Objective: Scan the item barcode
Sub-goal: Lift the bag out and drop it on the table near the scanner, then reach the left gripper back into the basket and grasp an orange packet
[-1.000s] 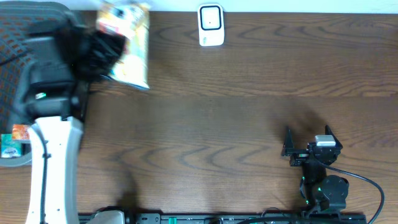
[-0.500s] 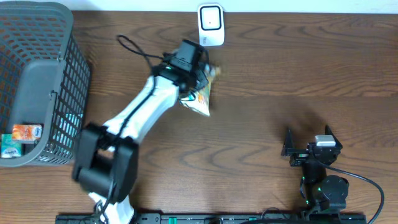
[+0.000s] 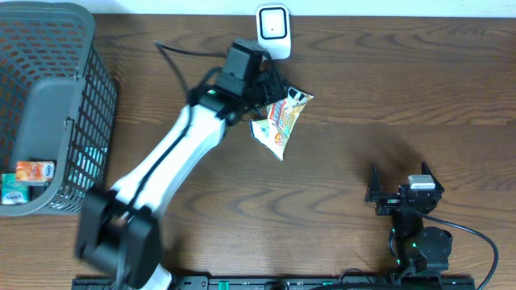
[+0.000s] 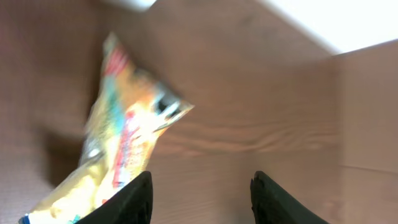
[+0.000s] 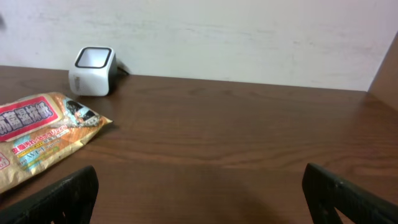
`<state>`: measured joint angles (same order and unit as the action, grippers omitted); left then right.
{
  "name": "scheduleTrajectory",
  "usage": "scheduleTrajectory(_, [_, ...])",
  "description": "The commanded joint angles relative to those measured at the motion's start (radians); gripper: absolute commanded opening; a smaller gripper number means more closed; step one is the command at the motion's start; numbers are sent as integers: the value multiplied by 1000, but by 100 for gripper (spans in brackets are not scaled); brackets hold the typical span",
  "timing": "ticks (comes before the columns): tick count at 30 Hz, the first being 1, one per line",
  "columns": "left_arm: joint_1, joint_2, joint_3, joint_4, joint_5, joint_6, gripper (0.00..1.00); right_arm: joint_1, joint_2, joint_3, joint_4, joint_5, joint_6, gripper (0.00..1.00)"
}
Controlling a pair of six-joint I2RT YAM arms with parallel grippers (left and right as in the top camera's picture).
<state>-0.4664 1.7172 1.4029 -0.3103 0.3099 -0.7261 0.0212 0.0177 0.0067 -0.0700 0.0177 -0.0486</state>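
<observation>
The snack bag [image 3: 280,119] lies flat near the tabletop's [image 3: 363,72] back edge, close to the scanner [image 3: 273,32]. The left claw [image 4: 202,186] stands apart beside it, empty; the right claw [image 3: 399,174] gapes too. A pinch on slick film may slip, hiding the barcode.

**A:** What sort of place is this?

**B:** It looks like a mock shop checkout on a dark wooden table [image 3: 363,97]. A white barcode scanner [image 3: 273,32] stands at twelve o'clock. A grey mesh shopping basket [image 3: 97,97] at nine o'clock holds small packaged goods [image 3: 28,171].

**A:** Is it a real shop?

**B:** I cannot tell. A bare white wall [image 5: 249,37] backs the table, and a robot arm [image 3: 169,161] reaches over it.
</observation>
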Motion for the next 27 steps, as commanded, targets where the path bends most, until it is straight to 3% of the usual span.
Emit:
scheduleTrajectory(1, [32, -175, 23, 6, -34, 139, 52, 9, -5, -2, -3, -2, -8, 99])
scheduleTrajectory(9, [174, -548, 23, 6, -370, 363, 64, 9, -5, -1, -3, -2, -8, 99])
scheduleTrajectory(13, [270, -638, 23, 6, -515, 372, 65, 9, -5, -1, -3, -2, -8, 99])
scheduleTrajectory(27, [660, -626, 23, -9, -525, 371, 65, 9, -5, -2, -3, -2, -8, 99])
